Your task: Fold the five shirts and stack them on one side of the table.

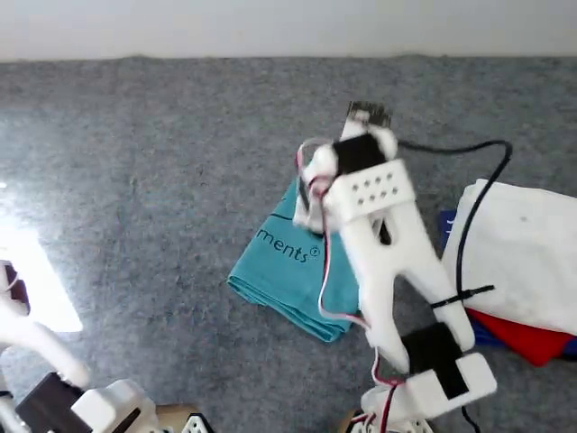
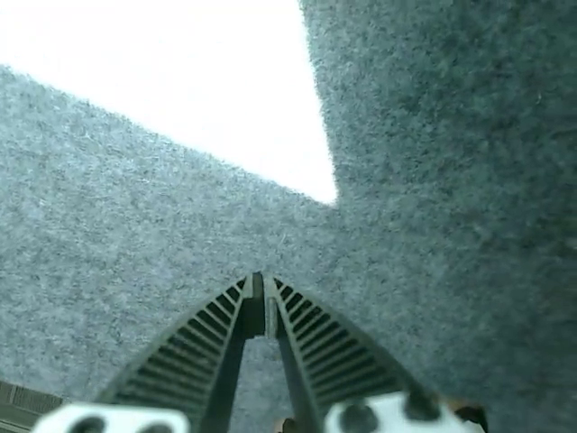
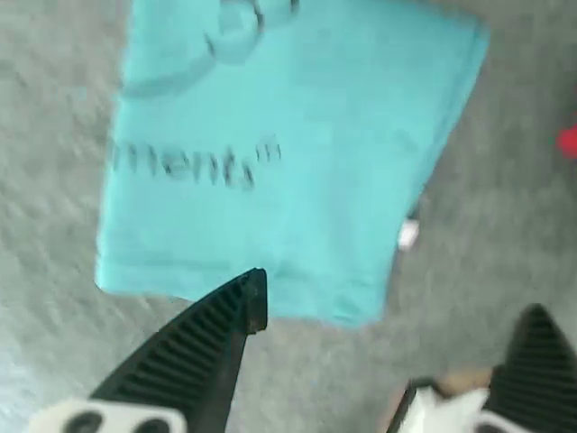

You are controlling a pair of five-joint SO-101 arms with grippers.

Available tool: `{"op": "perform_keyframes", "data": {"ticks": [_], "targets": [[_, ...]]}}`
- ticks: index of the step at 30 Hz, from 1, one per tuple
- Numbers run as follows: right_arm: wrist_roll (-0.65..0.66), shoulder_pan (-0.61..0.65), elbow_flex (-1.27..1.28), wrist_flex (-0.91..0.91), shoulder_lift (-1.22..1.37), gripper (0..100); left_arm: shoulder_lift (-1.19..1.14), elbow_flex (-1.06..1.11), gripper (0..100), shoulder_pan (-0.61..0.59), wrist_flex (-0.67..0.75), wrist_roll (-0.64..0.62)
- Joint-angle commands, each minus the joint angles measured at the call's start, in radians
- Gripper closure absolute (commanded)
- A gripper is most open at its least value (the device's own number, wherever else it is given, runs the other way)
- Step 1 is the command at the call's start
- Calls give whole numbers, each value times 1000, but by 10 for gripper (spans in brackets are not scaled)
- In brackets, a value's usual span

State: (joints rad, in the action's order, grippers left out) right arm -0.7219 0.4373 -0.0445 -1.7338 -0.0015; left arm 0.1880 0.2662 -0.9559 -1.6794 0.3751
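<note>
Right tool (image 3: 397, 311) hung wide open and empty over the folded teal shirt (image 1: 284, 262), mid-bench (image 1: 135, 180). We judged it should pinch one edge through every layer, then carry it right onto the stack (image 1: 523, 239). Left tool (image 2: 264, 311) sat closed, empty.

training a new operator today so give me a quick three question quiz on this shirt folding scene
1. True or false: the right gripper is open over the folded teal fabric shirt.
2. Which shirt tops the stack of folded shirts? A red, B white, C blue.
3. Fill in: the left gripper, over the grey felt table, is ___.
Key: 1 true; 2 B, the white fabric shirt; 3 shut.
</note>
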Motion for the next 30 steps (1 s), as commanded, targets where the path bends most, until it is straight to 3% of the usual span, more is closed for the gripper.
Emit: {"op": "perform_keyframes", "data": {"ticks": [1, 11, 19, 22, 28, 30], "targets": [[-109, 22, 166, 153, -45, 567, 38, -8, 986, 5, -9, -8], [-141, -59, 434, 753, 53, 567, 38, -18, 986, 5, -9, -8], [-143, -147, 463, 900, 265, 578, 38, -105, 986, 5, -9, -12], [-140, -142, 411, 871, 286, 672, 38, -111, 986, 5, -9, -12], [-95, -143, 379, 834, 309, 982, 38, -111, 986, 5, -9, -11], [-98, -145, 362, 809, 315, 975, 38, -111, 986, 5, -9, -9]]}}
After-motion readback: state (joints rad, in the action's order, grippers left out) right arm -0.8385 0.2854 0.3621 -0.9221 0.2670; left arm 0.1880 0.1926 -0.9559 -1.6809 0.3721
